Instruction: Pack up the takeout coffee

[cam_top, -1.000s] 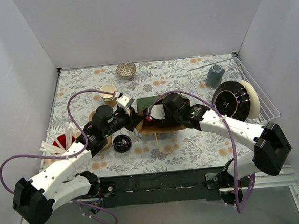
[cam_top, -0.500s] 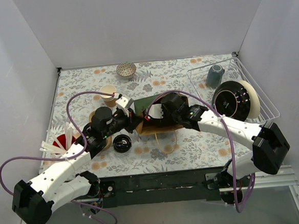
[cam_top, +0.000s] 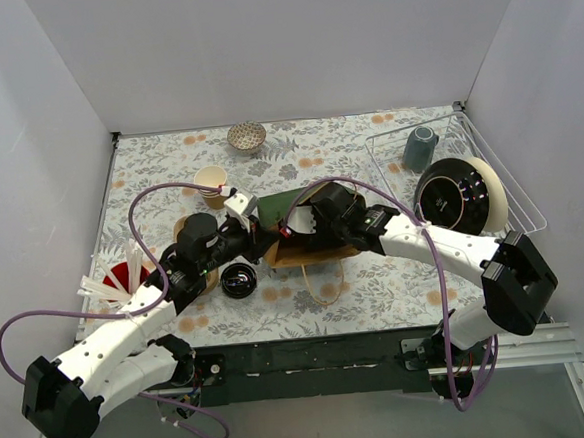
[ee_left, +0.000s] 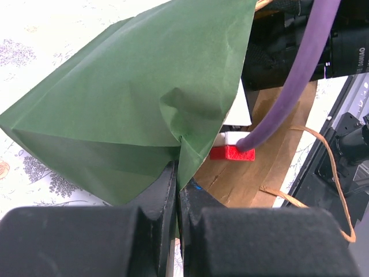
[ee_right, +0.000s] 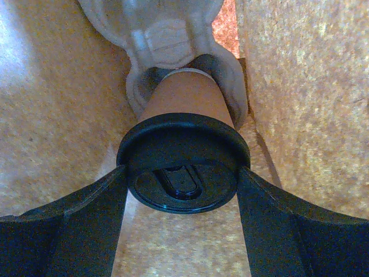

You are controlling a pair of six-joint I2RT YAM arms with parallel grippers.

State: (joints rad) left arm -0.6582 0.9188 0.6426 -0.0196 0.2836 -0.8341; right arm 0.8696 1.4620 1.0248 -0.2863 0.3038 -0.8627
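The green paper bag (cam_top: 289, 199) lies on its side with its brown inside showing; it also fills the left wrist view (ee_left: 132, 98). My left gripper (ee_left: 177, 173) is shut on the bag's green edge, seen in the top view (cam_top: 257, 223). My right gripper (cam_top: 310, 224) reaches into the bag's mouth, so the top view hides its fingers and the coffee. In the right wrist view the tan cup (ee_right: 184, 104) with its black sip lid (ee_right: 183, 167) is inside the bag. My right gripper (ee_right: 182, 180) is shut on the lid. The cup's base sits in a grey pulp carrier (ee_right: 155, 34).
A lidless tan cup (cam_top: 210, 182) and a patterned bowl (cam_top: 247, 135) stand behind the left arm. A spare black lid (cam_top: 238, 280) lies near the front. A wire rack (cam_top: 488, 155) at right holds a grey-blue mug (cam_top: 419, 146) and a black plate (cam_top: 451, 196). A red holder (cam_top: 119, 278) is at left.
Both grippers and the bag have shifted a little left and toward the front. My right gripper sits deeper in the bag's mouth. The bag's handle trails farther out in front.
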